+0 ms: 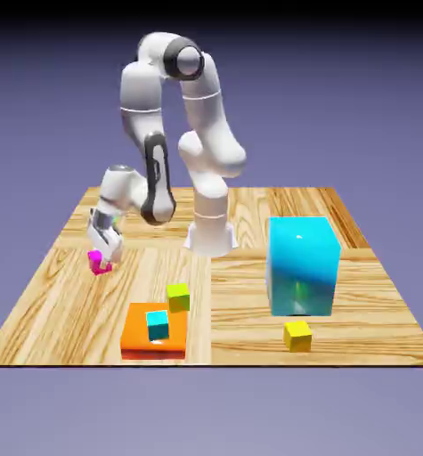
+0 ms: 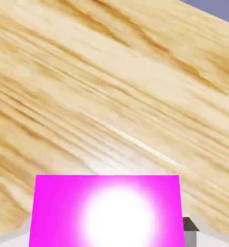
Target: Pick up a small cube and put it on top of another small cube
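While low at surface (image 1: 63,303) 9 o'clock, tool (image 1: 103,261) pinching pink cube (image 1: 97,261); green cube (image 1: 178,296) near centre.

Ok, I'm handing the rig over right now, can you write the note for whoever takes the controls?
Tool: shut on the magenta-pink cube, low at the table, near the edge on the exterior view's left. In the hand view the cube fills the space between the fingers.
Other small cubes: lime-green cube beside the orange slab; teal cube on top of that slab; yellow cube in front of the big cyan block.
Done: cube gripped.
Left: lift it, carry it over another small cube, set it on top, release.
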